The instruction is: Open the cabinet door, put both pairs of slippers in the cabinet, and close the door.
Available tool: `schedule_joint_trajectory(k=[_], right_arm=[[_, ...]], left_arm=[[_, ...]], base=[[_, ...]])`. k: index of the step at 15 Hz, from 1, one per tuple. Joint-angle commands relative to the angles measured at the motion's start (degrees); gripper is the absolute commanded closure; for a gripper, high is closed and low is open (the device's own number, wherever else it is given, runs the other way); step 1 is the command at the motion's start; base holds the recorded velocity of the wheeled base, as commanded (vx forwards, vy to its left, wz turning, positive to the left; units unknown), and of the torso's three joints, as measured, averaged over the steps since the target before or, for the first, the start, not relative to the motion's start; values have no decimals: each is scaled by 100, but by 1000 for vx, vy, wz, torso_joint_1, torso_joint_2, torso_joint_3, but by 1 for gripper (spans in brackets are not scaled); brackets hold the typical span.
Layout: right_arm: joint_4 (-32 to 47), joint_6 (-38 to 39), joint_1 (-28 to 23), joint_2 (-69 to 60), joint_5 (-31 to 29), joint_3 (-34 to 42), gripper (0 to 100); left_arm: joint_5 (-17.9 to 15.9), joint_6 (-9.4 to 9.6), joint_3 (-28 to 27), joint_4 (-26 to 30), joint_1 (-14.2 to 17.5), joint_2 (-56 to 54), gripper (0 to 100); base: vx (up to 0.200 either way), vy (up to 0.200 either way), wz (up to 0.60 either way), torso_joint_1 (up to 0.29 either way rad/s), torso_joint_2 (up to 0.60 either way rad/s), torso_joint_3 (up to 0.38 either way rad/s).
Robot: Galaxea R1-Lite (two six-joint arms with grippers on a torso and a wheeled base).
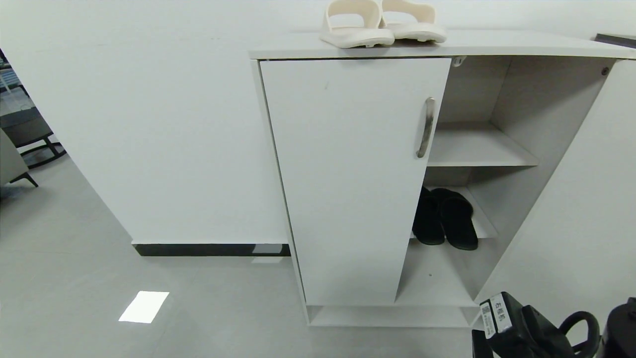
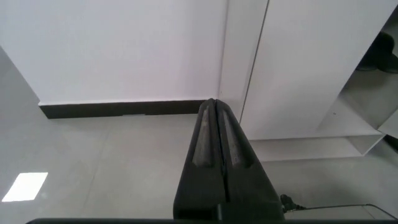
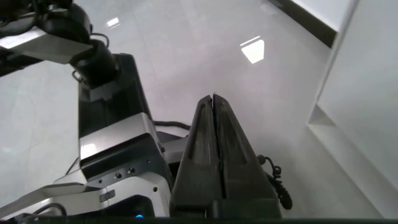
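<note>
Where grey floor tiles [image 1: 74,278] meet a white wall [image 1: 149,124] with a dark skirting strip [image 1: 208,249], one white cabinet [image 1: 497,44] stands with two doors: the left door [image 1: 348,174] shut, the right door [image 1: 586,199] swung wide. There are two pairs of slippers: cream slippers [image 1: 382,25] on the cabinet top, and black slippers [image 1: 444,219] on a shelf inside, probably the middle one. The left gripper [image 2: 214,104] and right gripper [image 3: 214,99] each have fingers pressed together, holding nothing.

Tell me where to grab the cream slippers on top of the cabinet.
Pinch the two inner strap walls where the cream slippers touch, coming from the front and slightly above. They sit side by side on the cabinet top, near ends at its front edge. The straps arch up and open toward the robot, so one grip probably lifts both.
</note>
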Motion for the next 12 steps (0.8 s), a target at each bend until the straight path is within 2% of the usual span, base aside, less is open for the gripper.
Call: schedule_joint_trajectory(k=[1, 4, 8, 12], right_arm=[[-2, -1, 1, 39, 1, 0, 100], [-2, 8, 1, 39, -17, -9, 100], [7, 8, 1, 39, -34, -9, 100], [86, -1, -166, 83, -43, -176, 100]], left_arm=[[0, -2, 0, -2, 1, 9, 100], [0, -2, 0, -2, 1, 9, 100], [0, -11, 0, -2, 1, 9, 100], [0, -11, 0, -2, 1, 9, 100]], base=[[0, 0, 0, 0, 0, 0], [0, 0, 0, 9, -27, -12], [0, 0, 0, 61, -247, -255], [0, 0, 0, 174, -524, -295]])
